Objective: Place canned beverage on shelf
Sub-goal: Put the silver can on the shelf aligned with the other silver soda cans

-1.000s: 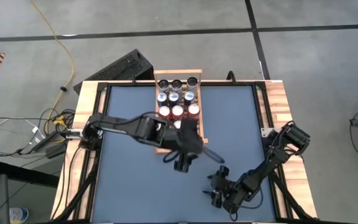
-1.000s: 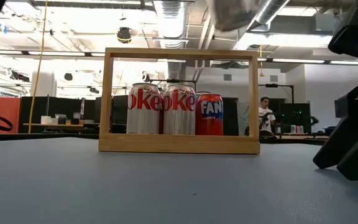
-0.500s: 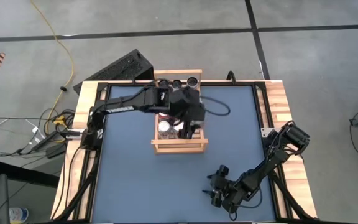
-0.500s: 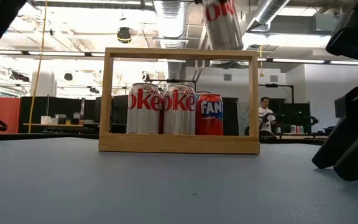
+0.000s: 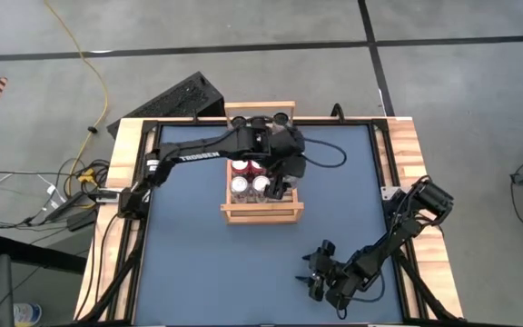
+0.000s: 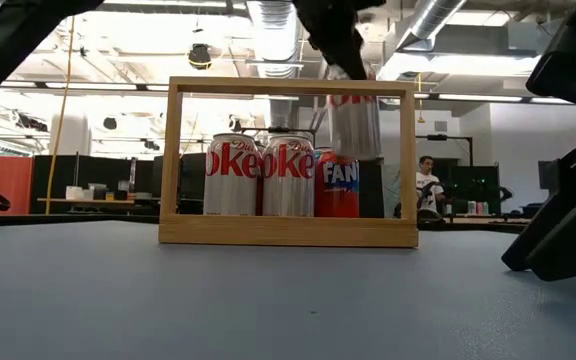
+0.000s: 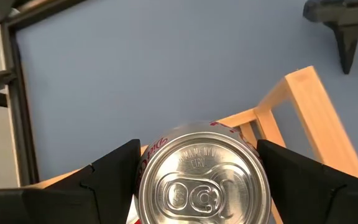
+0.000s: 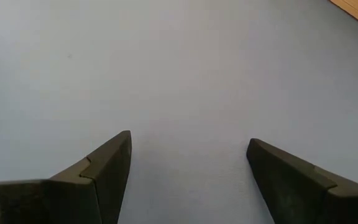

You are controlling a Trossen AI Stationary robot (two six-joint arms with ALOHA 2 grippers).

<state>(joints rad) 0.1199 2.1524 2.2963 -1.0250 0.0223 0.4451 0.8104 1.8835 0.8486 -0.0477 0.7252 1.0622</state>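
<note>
One silver can (image 7: 204,177) hangs clamped in the left gripper (image 5: 286,165) above the shelf (image 6: 288,232); next, lower it into the free slot. Right gripper (image 5: 320,277) waits open.

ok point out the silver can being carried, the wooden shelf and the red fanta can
silver can held by the left end effector (image 7: 204,177): left wrist view, on its lid
light-wood slatted shelf (image 6: 288,233): low view, bottom rail
red fanta can (image 6: 336,195): low view, its front label
</note>
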